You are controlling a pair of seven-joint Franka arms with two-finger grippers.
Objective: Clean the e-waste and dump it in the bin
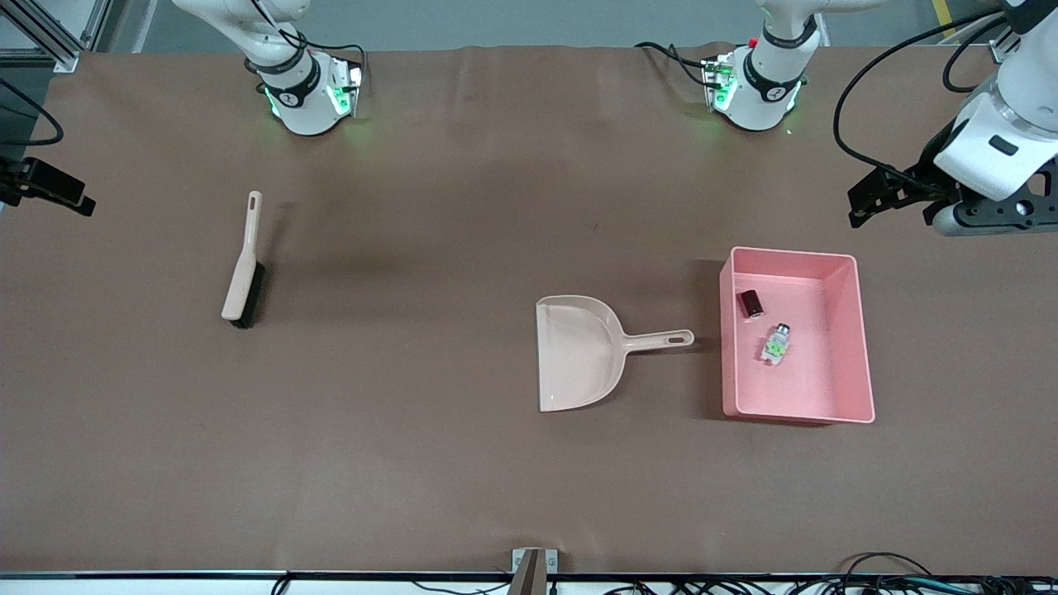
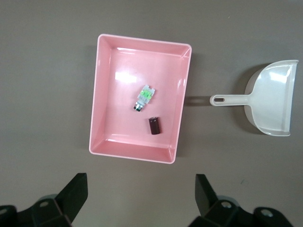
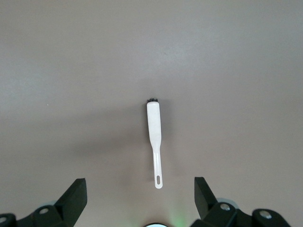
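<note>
The pink bin [image 1: 820, 382] stands on the table toward the left arm's end. Both e-waste bits lie in it: the dark maroon cylinder [image 1: 750, 302] and the whitish-grey component with a green part [image 1: 776, 343]. In the left wrist view the bin [image 2: 122, 128] holds the cylinder [image 2: 154, 125] and the component [image 2: 143, 98]. My left gripper [image 1: 868, 201] hangs open and empty high over the table beside the bin; its own view shows it wide apart [image 2: 140, 189]. My right gripper [image 1: 48, 190] is open and empty, high over the right arm's end of the table [image 3: 140, 194].
The beige dustpan [image 1: 579, 351] lies empty beside the bin, handle toward it; it also shows in the left wrist view [image 2: 274, 101]. The beige brush [image 1: 243, 268] lies on the table toward the right arm's end, seen from above in the right wrist view [image 3: 154, 132].
</note>
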